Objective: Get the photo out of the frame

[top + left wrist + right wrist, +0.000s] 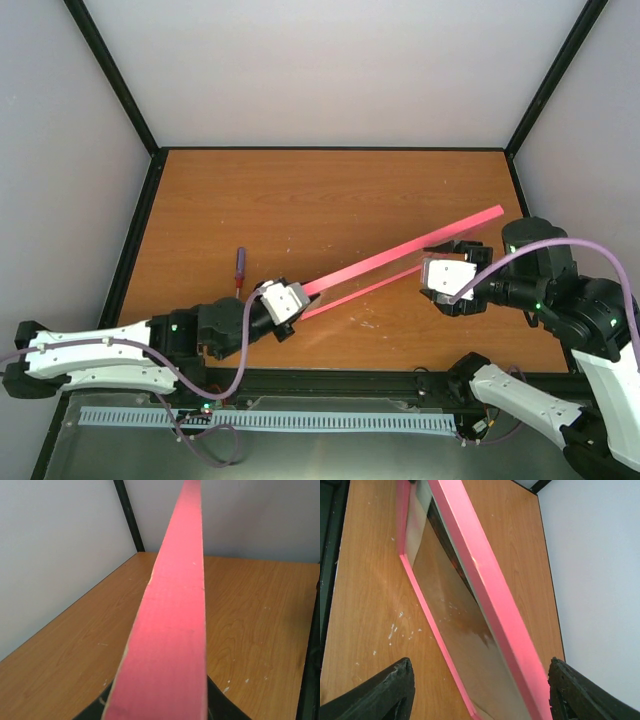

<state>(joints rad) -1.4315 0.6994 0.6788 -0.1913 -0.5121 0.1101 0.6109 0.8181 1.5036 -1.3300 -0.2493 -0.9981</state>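
The worktop (330, 190) is a broad rectangle of orange-brown wood-grain laminate, flecked with pale scuffs and ringed by black rails and matte white walls.

Across its middle the frame (400, 250) stands on one long edge, tipped, running slantwise. It is a thin rectangle of bright pink moulding with flat, faintly grained faces and a small nick in its upper rail. Between the rails a glossy pane mirrors the wood below. The photo (447, 542) sits inside the frame behind that pane. It shows only as a dark sliver along the upper rail, too oblique to read.

At the frame's left end the left gripper (292, 300), white-cased with black fingers, has its jaws narrowed on the pink rail. The rail fills the left wrist view edge-on.

Near the frame's right part the right gripper (432, 280) faces the pane. Its jaws are spread wide, with the rough black fingers (395, 685) on either side of the frame and clear of it.

Just beyond the frame's left end lies a slim screwdriver (239, 268) with a purple and red handle.
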